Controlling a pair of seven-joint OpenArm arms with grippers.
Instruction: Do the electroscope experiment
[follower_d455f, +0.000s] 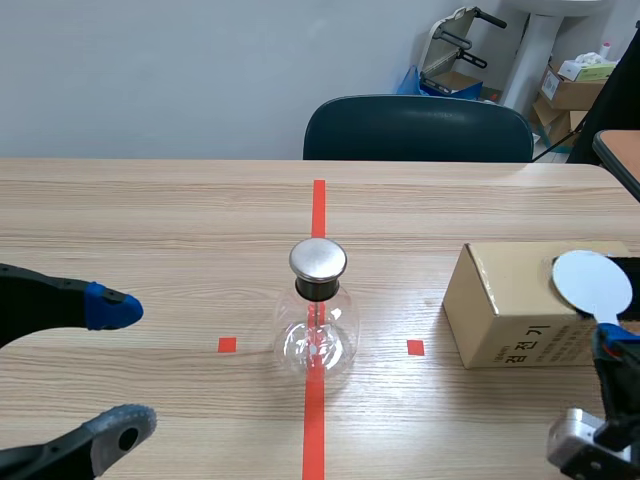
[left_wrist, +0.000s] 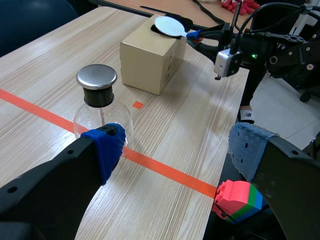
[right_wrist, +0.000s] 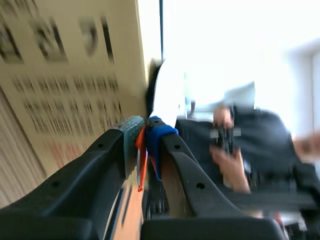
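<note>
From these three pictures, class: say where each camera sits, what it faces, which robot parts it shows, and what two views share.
Scene view: between the arms, facing across the table to a chair; left pincer and right pincer low.
Left wrist view: on the left arm, facing flask and box past its open pincer.
Right wrist view: on the right arm, beside the box; pincer shut on the disc wand.
Shared: scene and left wrist views show flask and box.

Glass electroscope (follower_d455f: 318, 322) upright on ctr tape (follower_d455f: 318, 205); white disc (follower_d455f: 592, 283) well right
</note>
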